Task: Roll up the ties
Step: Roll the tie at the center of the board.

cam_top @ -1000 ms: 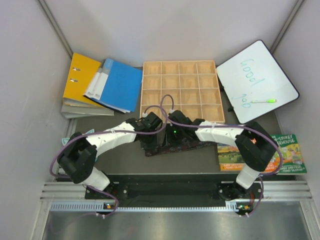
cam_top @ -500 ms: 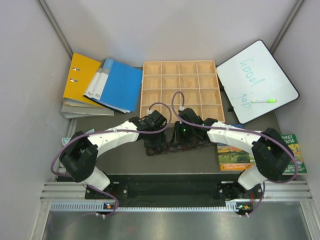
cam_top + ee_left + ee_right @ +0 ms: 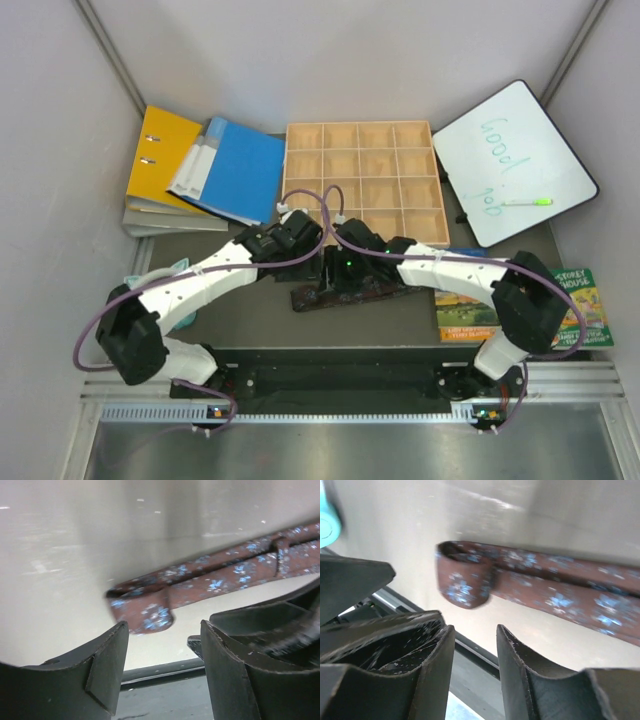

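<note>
The tie is a long, narrow strip of reddish-brown fabric sprinkled with small pale-blue flower-like specks. From above it reads much darker, almost black. It lies flat on the grey tabletop, just on the near side of the wooden grid tray. It runs roughly parallel to that tray's near edge, with a band of bare tabletop between the two. Its left end sits below the tray's near left corner and its right end reaches toward the near right corner. The left end is turned back on itself in one short fold, forming a small stubby loop. The rest stretches out straight and unrolled.

From above, both arms meet over the left half of the tie, between it and the tray's near edge.

The left pincer is released. Its two dark fingers stand well apart with only tabletop showing in the gap. In its own wrist view the folded end lies just beyond the fingertips, in line with the gap and slightly toward the left one. The strip runs away up and to the right. No contact between finger and fabric can be made out.

The right pincer is also released, with a narrower gap and nothing between the fingers. In its wrist view the fold lies beyond the tips, a little to the left of the gap. The long strip passes across and off to the right, apart from both fingers.
</note>
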Robot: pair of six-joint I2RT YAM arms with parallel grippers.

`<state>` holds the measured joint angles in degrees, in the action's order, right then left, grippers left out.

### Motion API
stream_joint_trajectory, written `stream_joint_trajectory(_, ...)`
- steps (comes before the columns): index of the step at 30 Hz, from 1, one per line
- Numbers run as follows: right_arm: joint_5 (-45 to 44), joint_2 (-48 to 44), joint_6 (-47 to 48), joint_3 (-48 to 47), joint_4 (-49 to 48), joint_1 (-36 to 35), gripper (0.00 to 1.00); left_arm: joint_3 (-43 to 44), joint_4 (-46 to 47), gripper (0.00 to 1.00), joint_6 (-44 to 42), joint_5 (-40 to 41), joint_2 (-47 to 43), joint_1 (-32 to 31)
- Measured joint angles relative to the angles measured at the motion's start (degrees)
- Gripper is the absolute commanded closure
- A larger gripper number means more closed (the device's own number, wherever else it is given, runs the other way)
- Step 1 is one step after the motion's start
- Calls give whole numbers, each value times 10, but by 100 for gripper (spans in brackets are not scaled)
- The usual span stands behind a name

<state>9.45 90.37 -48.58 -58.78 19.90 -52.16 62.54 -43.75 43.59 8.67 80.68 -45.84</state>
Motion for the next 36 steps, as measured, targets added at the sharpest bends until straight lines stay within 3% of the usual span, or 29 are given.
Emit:
stream_joint_trajectory(10,1,79,0,-60,-10,-28,60,-96,-42,37,16,59,-139,18)
stream_joint_trajectory(14,3,108,1,-74,-10,-28,69,-119,-46,37,19,74,-182,27)
stream_joint_trajectory(20,1,130,5,-77,-11,-28,78,-142,-47,39,24,84,-203,31)
stream_joint_trajectory(36,-2,134,5,-58,-26,-16,80,-214,21,42,29,54,-218,34)
